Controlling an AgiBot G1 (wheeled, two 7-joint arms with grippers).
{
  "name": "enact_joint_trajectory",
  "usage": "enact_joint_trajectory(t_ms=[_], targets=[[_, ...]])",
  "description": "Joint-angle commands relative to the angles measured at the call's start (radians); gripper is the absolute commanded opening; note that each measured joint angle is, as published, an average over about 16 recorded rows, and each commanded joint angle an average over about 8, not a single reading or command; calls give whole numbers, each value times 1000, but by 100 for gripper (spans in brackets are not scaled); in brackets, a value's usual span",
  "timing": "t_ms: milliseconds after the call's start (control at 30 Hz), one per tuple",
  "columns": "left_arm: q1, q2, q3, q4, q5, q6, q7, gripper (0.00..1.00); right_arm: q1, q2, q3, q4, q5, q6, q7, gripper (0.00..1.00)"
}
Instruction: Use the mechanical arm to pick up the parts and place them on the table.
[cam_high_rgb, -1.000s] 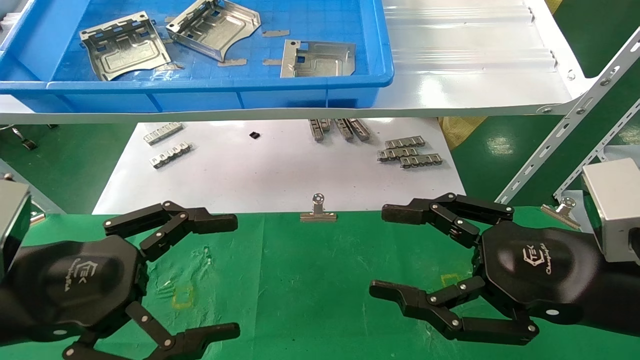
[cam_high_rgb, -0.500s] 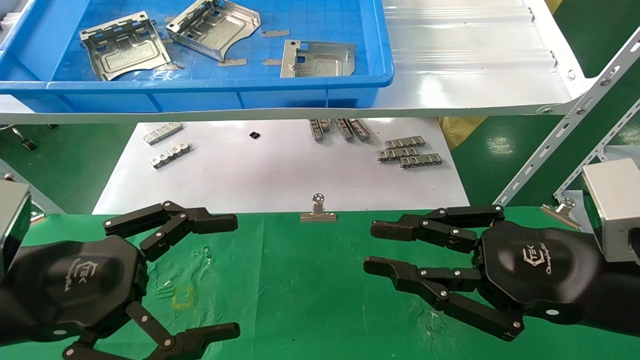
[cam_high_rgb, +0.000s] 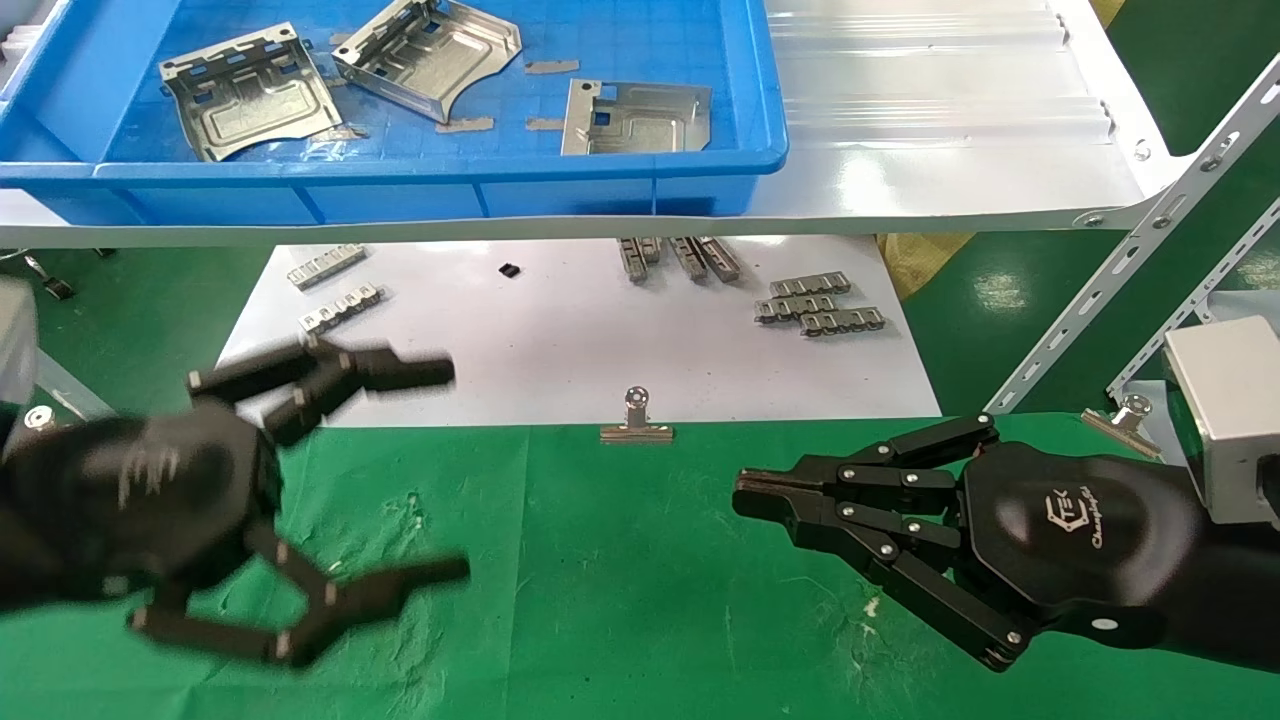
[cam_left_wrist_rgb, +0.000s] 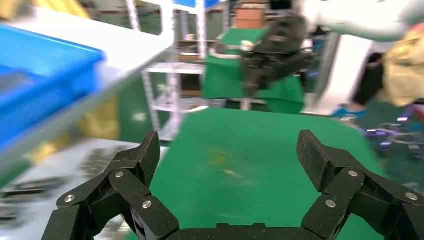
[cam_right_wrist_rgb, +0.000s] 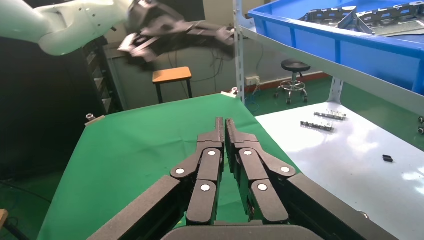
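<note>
Green-cloth bench (cam_high_rgb: 620, 600) fills the near foreground, no parts on it yet, so by my read the task is at its start. Above and behind it a glossy white shelf (cam_high_rgb: 950, 150) carries a blue tray (cam_high_rgb: 450, 185), which looks like the supply bin. Below the shelf lies a white sheet (cam_high_rgb: 560, 340) with small slotted strips, about nine, in four clusters; not the target.

Left tool (cam_high_rgb: 440, 470) hovers over the bench's left side near its far edge, fingers spread wide apart, nothing between them; the left wrist view confirms the wide gap. It is motion-blurred, so it is likely the working arm; spread fingers suit a flat plate grab. Right tool (cam_high_rgb: 745, 495) sits high over the bench's right side, fingers pressed together on nothing, probably parked out of the way.

Parts (cam_high_rgb: 250, 90): three silvery stamped plates, all inside the tray, well apart from both tools. Two lie near each other at the tray's left, one of them tilted; the third lies flat at the right.

Binder clips: three seen on the bench's far edge, the middle one (cam_high_rgb: 636, 425) holding the cloth.
</note>
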Motion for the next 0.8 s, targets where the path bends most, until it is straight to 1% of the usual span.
enact_joint_trajectory(t_ms=[33, 200, 333, 433, 467, 567, 600, 700, 733, 800], targets=[[-32, 3, -4, 15, 9, -13, -2, 100, 0, 0, 0, 0, 0, 0, 0, 0], [-250, 89, 38, 192, 129, -61, 10, 100, 0, 0, 0, 0, 0, 0, 0, 0], [-453, 192, 107, 403, 287, -132, 33, 100, 0, 0, 0, 0, 0, 0, 0, 0], [-585, 271, 158, 577, 402, -215, 53, 100, 0, 0, 0, 0, 0, 0, 0, 1], [-623, 296, 173, 633, 437, -249, 60, 100, 0, 0, 0, 0, 0, 0, 0, 7], [-709, 366, 209, 781, 519, -359, 75, 99, 0, 0, 0, 0, 0, 0, 0, 44], [-729, 387, 217, 822, 540, -395, 79, 93, 0, 0, 0, 0, 0, 0, 0, 57], [-774, 446, 239, 926, 587, -491, 89, 55, 0, 0, 0, 0, 0, 0, 0, 94], [-783, 464, 245, 955, 598, -518, 92, 43, 0, 0, 0, 0, 0, 0, 0, 100], [-797, 495, 254, 1005, 615, -562, 96, 18, 0, 0, 0, 0, 0, 0, 0, 100]])
